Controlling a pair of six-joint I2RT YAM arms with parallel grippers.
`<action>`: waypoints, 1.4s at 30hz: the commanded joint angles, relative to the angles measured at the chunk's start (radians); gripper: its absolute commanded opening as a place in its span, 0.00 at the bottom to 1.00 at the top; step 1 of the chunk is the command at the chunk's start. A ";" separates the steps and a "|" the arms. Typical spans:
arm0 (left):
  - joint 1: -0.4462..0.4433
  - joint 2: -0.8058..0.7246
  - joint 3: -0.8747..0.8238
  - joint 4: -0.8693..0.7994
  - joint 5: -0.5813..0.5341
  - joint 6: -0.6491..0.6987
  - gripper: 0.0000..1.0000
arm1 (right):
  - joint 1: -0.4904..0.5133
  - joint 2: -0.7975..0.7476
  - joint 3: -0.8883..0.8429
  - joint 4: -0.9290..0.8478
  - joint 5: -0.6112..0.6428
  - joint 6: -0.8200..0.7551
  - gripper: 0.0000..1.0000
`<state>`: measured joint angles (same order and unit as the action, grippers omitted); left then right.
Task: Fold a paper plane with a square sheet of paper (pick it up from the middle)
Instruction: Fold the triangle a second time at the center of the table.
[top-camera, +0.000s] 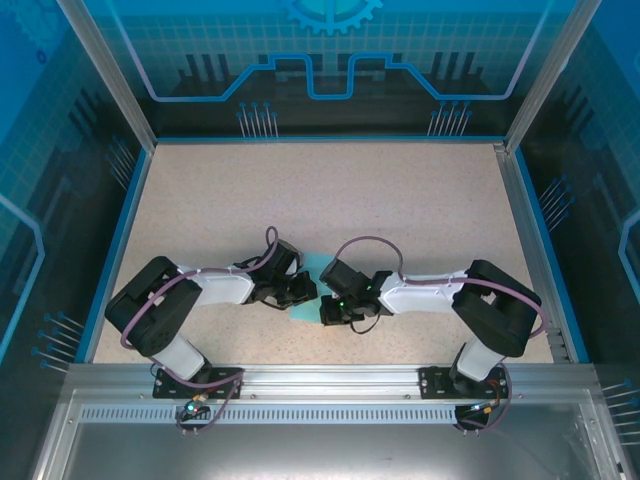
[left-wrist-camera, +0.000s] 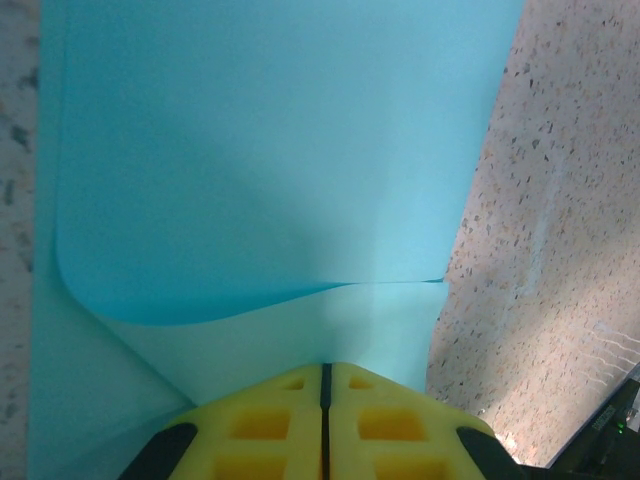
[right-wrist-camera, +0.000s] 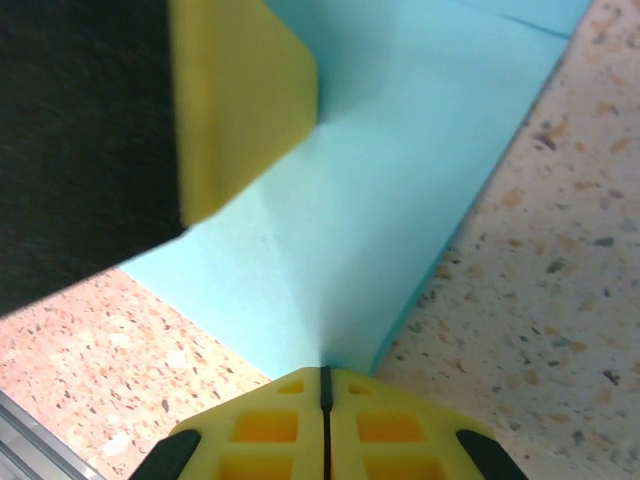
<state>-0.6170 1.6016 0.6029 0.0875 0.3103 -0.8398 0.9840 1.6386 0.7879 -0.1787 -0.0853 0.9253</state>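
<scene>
Yellow left fingers (left-wrist-camera: 270, 420), pressed together, pinch the square sheet of paper (left-wrist-camera: 250, 150); our right fingers (right-wrist-camera: 270, 425), likewise closed, nip its edge. We see it mid-tabletop (top-camera: 330, 190), between both arms.

The top camera hangs above and behind my two bases, facing down and forward over the whole worktop (top-camera: 330, 190), far enough back to take in both arms. My left wrist camera sits just behind my left claw (left-wrist-camera: 325, 372) and looks along its fingers, very near the square sheet of paper (left-wrist-camera: 260, 150). My right wrist camera does likewise behind my right claw (right-wrist-camera: 325, 375), facing a somewhat different way. All three share the sheet and the speckled worktop beside it.
</scene>
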 joint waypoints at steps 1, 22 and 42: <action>-0.007 0.064 -0.060 -0.158 -0.082 0.004 0.08 | 0.018 0.013 -0.024 -0.026 0.005 0.018 0.07; -0.008 0.044 -0.058 -0.172 -0.080 0.005 0.08 | 0.005 0.037 0.042 0.002 -0.001 -0.023 0.07; -0.009 0.032 -0.057 -0.184 -0.086 0.007 0.08 | 0.004 -0.052 -0.087 -0.005 -0.078 -0.042 0.07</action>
<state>-0.6178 1.5955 0.6022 0.0841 0.3061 -0.8394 0.9821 1.6115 0.7132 -0.0750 -0.1249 0.9089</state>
